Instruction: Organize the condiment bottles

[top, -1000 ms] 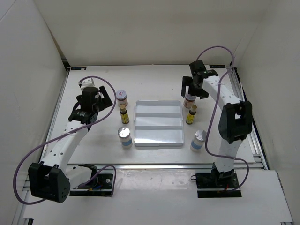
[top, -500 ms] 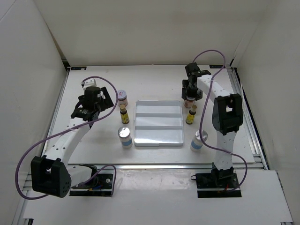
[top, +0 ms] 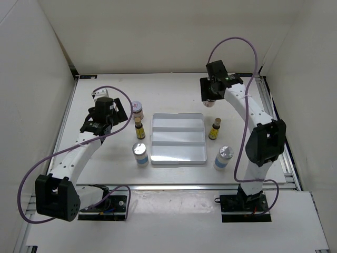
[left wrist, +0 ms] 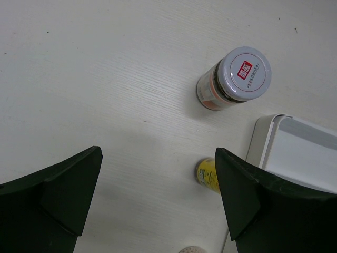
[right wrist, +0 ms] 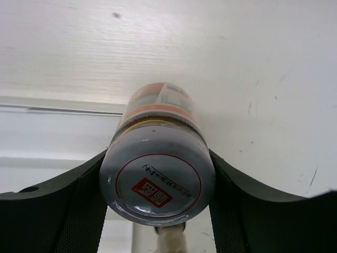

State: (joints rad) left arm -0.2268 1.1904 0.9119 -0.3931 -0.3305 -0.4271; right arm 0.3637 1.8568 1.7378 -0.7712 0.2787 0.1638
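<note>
Presently held jar: a squat pale jar with a red-marked grey lid (right wrist: 157, 179) is gripped on both sides by the right gripper (right wrist: 158, 158), lid towards the wrist camera. It hangs just past the far right corner of the white three-slot rectangular tray (top: 177, 158). Its base is lifted off the table.
Second jar: a matching squat pale jar (left wrist: 235, 78) stands upright on the table near the tray's far left corner.
Dark bottles: one slim dark yellow-labelled bottle (top: 139, 128) stands just beside the tray's left edge, in front of the second jar. Its twin dark bottle (top: 214, 129) stands just beside the right edge.
Shakers: a white blue-labelled shaker with a shiny silver cap (top: 140, 154) stands at the tray's near left corner. The other silver-capped shaker (top: 223, 156) stands at the near right corner.
Right arm: it rises steeply from its base, elbow at the right, with the forearm reaching back and inward and the wrist tipped down. The gripper is clenched on the jar.
Left arm: it stretches forward over the table's left side. The left gripper (left wrist: 158, 158) points downward and is released, its black fingers (left wrist: 58, 200) spread wide over bare table short of the second jar.
Cables: a purple cable (top: 231, 42) loops above the right wrist.
Table: white (top: 105, 158), faintly grained and lightly scuffed.
Room: plain white walls (top: 158, 37) stand on three sides.
</note>
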